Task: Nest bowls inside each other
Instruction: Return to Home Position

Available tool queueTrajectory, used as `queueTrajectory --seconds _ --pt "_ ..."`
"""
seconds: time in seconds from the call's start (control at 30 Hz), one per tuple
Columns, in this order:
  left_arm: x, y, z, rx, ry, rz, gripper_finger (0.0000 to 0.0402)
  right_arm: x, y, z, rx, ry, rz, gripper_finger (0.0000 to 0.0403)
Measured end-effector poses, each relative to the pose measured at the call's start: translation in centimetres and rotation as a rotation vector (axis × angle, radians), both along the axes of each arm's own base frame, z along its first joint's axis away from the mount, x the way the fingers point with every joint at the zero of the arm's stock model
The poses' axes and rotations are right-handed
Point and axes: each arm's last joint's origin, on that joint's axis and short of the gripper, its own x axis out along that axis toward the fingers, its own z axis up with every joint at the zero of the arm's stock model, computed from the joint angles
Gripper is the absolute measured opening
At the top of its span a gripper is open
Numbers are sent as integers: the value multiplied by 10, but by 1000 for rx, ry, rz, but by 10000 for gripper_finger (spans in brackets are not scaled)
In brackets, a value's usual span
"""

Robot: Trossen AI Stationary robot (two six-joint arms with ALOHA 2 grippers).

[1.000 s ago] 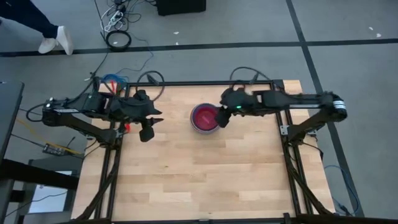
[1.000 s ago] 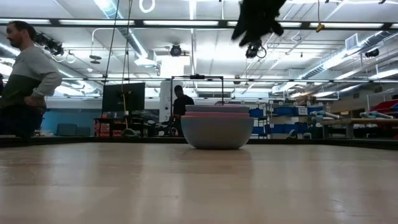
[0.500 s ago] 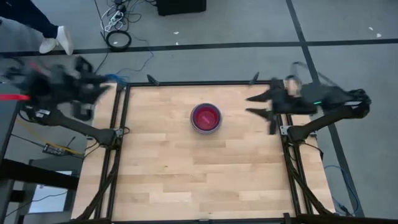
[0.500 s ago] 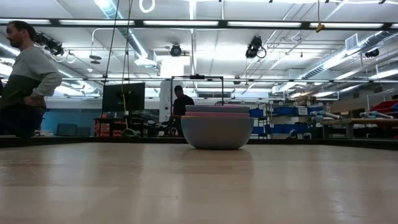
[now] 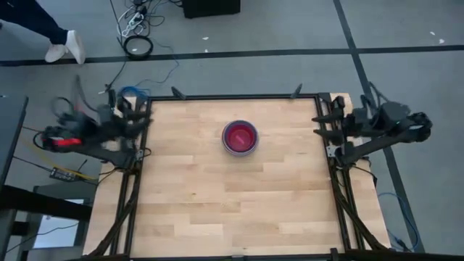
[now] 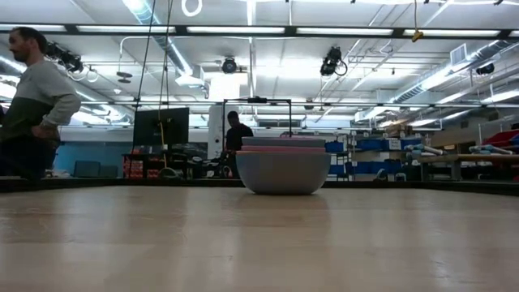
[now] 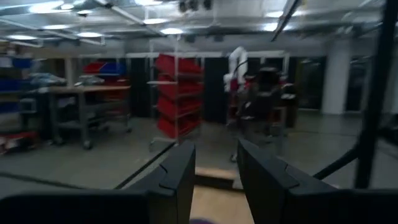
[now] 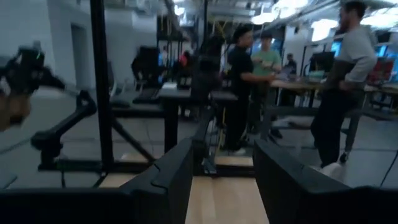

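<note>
The bowls stand nested in one stack [image 5: 240, 137] on the wooden table [image 5: 232, 203], a little beyond its middle, resting on the base of the outermost bowl. From above, the inside shows red within a bluish-purple rim. The low view shows a grey-blue outer bowl [image 6: 283, 172] with pink and purple rims above it. My left gripper [image 5: 136, 116] is open at the table's far left corner, well clear of the stack. My right gripper [image 5: 322, 119] is open at the far right edge. Both wrist views show open fingers, left gripper [image 7: 214, 152] and right gripper [image 8: 222, 149], with nothing between them.
Dark frame rails [image 5: 134, 181] run along the table's left and right sides [image 5: 337, 196]. Bare wood lies all around the stack. People stand in the room beyond, one at the left of the low view [image 6: 32, 105] and several in the right wrist view [image 8: 348, 81].
Both arms have drawn back from over the table. My right gripper has left the bowl stack for the right edge and my left gripper has gone to the left edge. Both have tipped up from pointing down to about level. The stack has not moved.
</note>
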Motion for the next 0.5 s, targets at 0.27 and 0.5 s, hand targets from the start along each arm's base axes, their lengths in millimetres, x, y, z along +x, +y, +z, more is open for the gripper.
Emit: queueTrajectory --seconds 0.27,0.5 --pt "28 -2 -77 11 29 177 129 22 -1 -75 79 -45 -27 154" --pt "31 4 -114 -4 84 331 129 29 -9 -107 88 -13 -15 154"
